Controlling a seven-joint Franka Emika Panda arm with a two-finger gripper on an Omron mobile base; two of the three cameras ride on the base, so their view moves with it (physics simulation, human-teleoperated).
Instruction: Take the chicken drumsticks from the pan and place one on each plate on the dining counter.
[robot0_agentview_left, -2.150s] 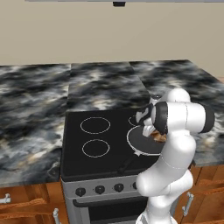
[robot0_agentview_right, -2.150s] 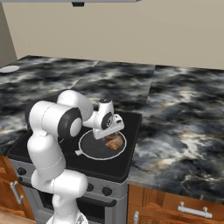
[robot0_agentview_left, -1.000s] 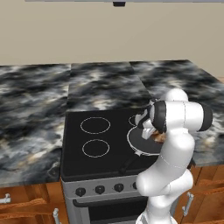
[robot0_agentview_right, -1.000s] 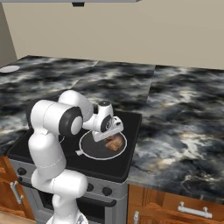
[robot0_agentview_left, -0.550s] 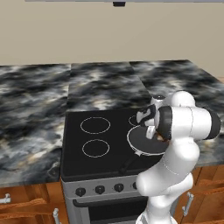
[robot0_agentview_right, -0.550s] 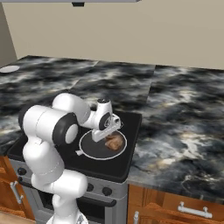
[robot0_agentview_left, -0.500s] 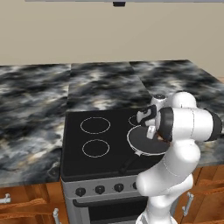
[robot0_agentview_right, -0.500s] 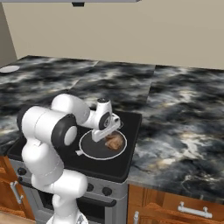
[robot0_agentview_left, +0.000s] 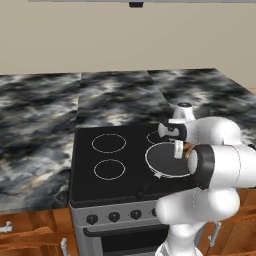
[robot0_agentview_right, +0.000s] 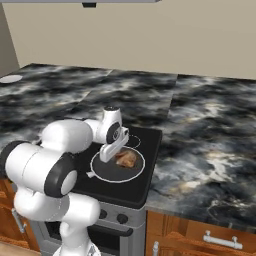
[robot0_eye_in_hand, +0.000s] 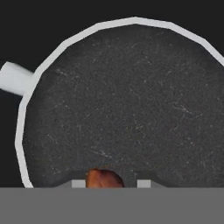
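Observation:
The dark pan (robot0_eye_in_hand: 127, 100) with its pale rim sits on the front right burner of the cooktop (robot0_agentview_left: 160, 164) (robot0_agentview_right: 111, 173). My gripper (robot0_eye_in_hand: 111, 183) is down inside it, and a golden-brown chicken drumstick (robot0_eye_in_hand: 103, 178) is between the two open finger tips. In the right base view the hand (robot0_agentview_right: 106, 156) reaches down at the left of the brown chicken drumsticks (robot0_agentview_right: 127, 159), which lie together at the pan's far side. The left base view shows the gripper (robot0_agentview_left: 179, 151) over the pan's right part. A pale plate (robot0_agentview_right: 10, 78) lies far off on the marble top at the left edge.
The black glass cooktop (robot0_agentview_left: 110, 160) has white burner rings to the left of the pan. Marble counter (robot0_agentview_right: 210, 135) runs on both sides and behind. The pan's handle stub (robot0_eye_in_hand: 15, 78) points away at the left. My bulky white elbow (robot0_agentview_left: 220, 165) hangs over the stove's front.
The jaws are still open around a drumstick in the pan. My elbow has swung outward and forward while the hand stayed low over the pan.

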